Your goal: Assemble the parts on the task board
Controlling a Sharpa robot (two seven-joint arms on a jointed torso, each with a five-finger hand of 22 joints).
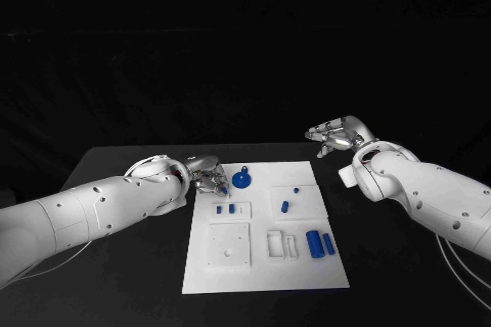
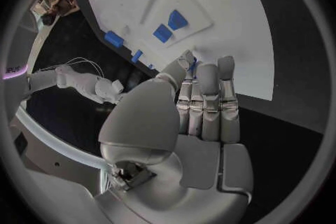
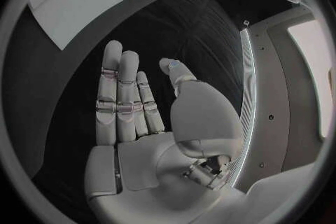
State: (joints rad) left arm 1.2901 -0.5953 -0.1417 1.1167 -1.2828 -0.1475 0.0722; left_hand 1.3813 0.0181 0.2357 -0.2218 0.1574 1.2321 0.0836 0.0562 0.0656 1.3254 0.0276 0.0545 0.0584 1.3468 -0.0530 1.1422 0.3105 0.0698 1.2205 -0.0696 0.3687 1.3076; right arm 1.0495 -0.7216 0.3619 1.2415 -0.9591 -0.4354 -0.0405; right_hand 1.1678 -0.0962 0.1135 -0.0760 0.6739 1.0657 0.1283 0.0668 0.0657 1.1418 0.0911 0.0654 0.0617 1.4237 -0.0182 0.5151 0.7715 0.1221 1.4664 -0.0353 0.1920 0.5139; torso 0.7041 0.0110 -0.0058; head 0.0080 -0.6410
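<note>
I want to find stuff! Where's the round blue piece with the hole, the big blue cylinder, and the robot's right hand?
Round blue piece (image 1: 241, 179): head view, on its ring body.
Big blue cylinder (image 1: 315, 244): head view, middle of its side.
Right hand (image 3: 136, 106): right wrist view, on the fingers' base near the palm.

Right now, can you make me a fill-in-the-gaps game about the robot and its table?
1. The task board in the middle of the black table is coloured ___.
2. The small pieces on it, like the round part, are coloured ___.
3. The right hand is off the board, fingers apart, holding ___.

Missing words: white, blue, nothing.
</note>
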